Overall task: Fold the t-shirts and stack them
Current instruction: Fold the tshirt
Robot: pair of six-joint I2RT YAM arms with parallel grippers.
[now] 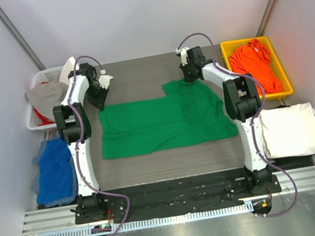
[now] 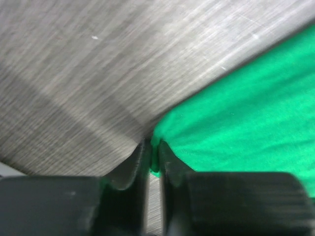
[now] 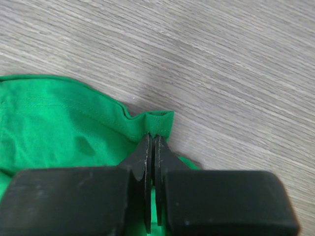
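Left claw (image 2: pixel 153 145) is closing on one far corner of the green t-shirt (image 1: pixel 158 124), right claw (image 3: pixel 152 137) is closed on its hem; the shirt lies spread on the grey surface (image 1: pixel 139 76).

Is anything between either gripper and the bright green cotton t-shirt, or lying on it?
Nothing visible. The left gripper and right gripper each pinch an edge of the bright green cotton t-shirt, and its spread surface carries no other object.
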